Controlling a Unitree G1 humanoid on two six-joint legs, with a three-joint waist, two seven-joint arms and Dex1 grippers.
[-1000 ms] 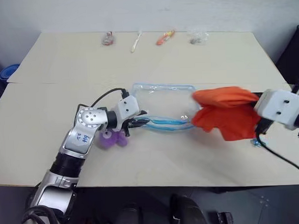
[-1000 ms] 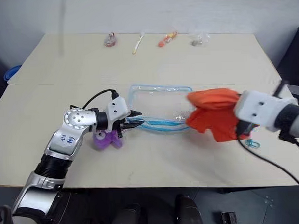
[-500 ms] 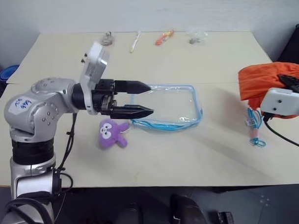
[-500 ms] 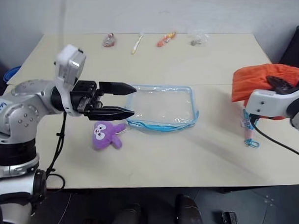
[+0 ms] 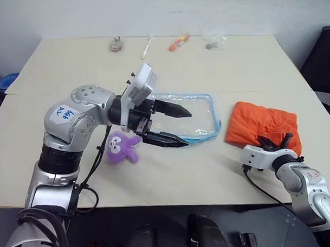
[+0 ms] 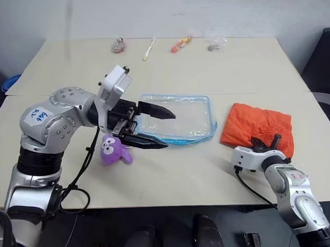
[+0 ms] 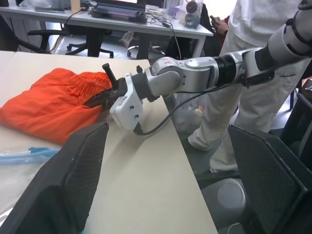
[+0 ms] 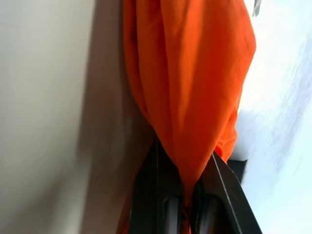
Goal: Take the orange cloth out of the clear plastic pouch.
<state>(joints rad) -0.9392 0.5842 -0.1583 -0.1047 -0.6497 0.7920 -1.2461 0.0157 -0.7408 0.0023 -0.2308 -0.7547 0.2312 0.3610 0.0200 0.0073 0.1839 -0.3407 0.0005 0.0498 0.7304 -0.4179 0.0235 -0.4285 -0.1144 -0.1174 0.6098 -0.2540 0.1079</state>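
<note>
Office or lab: desks (image 7: 122, 22), office chair (image 7: 46, 36), person (image 7: 253, 29).

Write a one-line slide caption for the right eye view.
Right pincer grips the orange cloth on the table beside the clear plastic pouch; left pincer open.

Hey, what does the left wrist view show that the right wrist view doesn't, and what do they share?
Left wrist view alone: the whole right gripper from outside, shut on one edge of the orange cloth, a corner of the clear plastic pouch, a person standing past the table, and a desk behind.

Right wrist view alone: a close look down that gripper's own black fingers, with a fold of cloth pinched between them.

Both share: the orange cloth lying on the pale table, out of the pouch, in the right gripper's grip.
</note>
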